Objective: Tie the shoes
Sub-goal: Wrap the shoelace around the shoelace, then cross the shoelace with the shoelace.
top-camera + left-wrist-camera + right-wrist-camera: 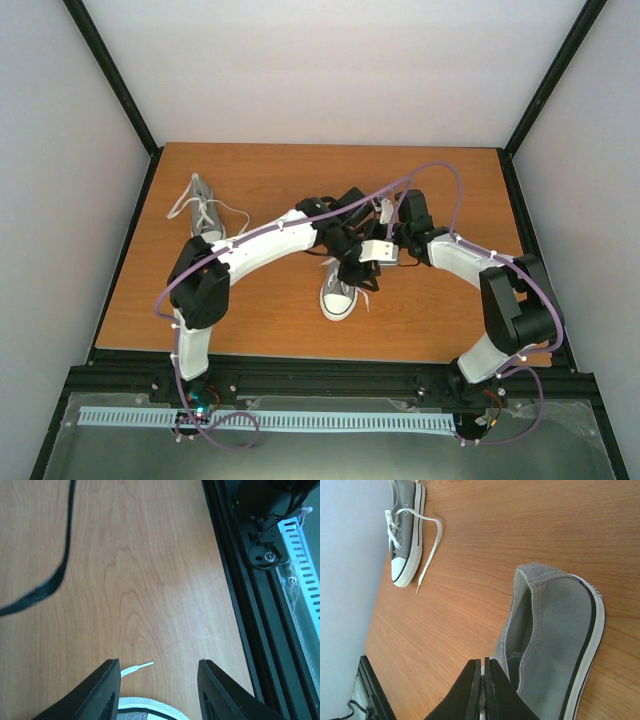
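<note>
One of the shoes (338, 298) lies mid-table with its white toe cap toward the arms. Its heel is hidden under both wrists. The second grey sneaker (203, 205) sits at the far left, laces loose. In the left wrist view my left gripper (159, 680) is open above the toe cap rim (150, 704). A white lace tip (137, 668) lies on the wood beside its left finger, untouched. My right gripper (483, 680) is shut beside the near shoe's heel opening (555, 640), with a sliver of white lace pinched between its pads. The far shoe (405, 535) trails a lace (430, 550).
The wooden table (440, 300) is ringed by a black frame (240, 580) and white walls. A black cable (50, 585) hangs across the left wrist view. Purple cables loop over both arms.
</note>
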`<control>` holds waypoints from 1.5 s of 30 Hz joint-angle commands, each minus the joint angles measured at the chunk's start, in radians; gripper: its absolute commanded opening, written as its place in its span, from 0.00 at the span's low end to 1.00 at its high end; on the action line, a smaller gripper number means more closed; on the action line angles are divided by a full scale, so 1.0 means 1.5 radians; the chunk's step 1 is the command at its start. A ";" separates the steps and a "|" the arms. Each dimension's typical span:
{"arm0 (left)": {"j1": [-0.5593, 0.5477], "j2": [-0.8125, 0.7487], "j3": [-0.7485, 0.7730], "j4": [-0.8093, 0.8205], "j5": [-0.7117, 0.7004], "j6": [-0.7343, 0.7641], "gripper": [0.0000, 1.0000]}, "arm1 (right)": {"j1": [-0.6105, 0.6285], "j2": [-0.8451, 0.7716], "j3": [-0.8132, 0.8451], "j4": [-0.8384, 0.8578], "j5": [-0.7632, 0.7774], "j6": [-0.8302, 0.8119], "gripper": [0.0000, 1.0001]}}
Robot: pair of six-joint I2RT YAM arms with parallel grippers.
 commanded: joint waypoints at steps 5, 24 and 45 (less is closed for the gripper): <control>0.090 -0.098 0.050 -0.144 0.026 0.106 0.45 | -0.002 0.015 0.024 -0.002 -0.022 -0.015 0.03; 0.346 -0.199 -0.214 0.011 0.130 0.225 0.68 | 0.007 0.039 0.067 -0.026 -0.062 -0.080 0.03; 0.265 -0.002 -0.256 0.418 0.164 -0.013 0.63 | 0.010 0.066 0.106 -0.049 -0.109 -0.130 0.03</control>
